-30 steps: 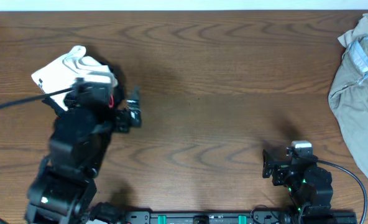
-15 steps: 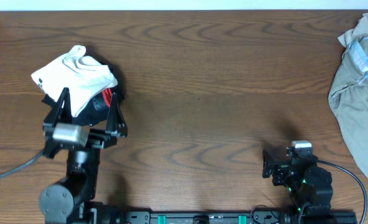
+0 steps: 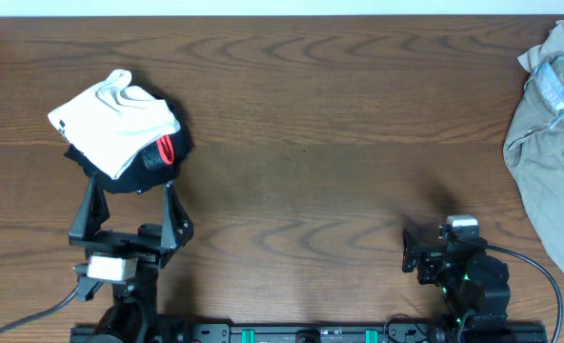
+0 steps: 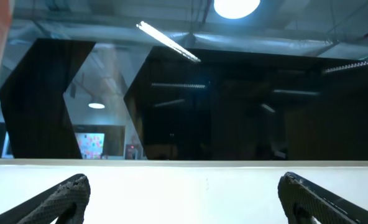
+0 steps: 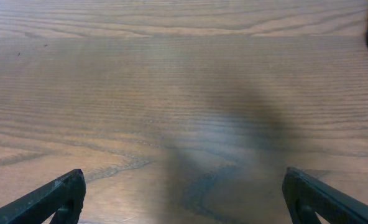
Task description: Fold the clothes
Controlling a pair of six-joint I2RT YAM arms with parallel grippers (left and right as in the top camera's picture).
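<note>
The worktop (image 3: 339, 114) is dark brown wood with wavy, looping grain. Near its left edge, a soft white folded T-shirt (image 3: 115, 119) lies over a black garment (image 3: 110, 176) with 1 red band (image 3: 164, 151). At the right edge, a crumpled light grey cloth garment (image 3: 549, 171) carries a pale blue-white patch (image 3: 552, 86). The left gripper (image 3: 131, 189) and right gripper (image 5: 184, 190) are black.
</note>
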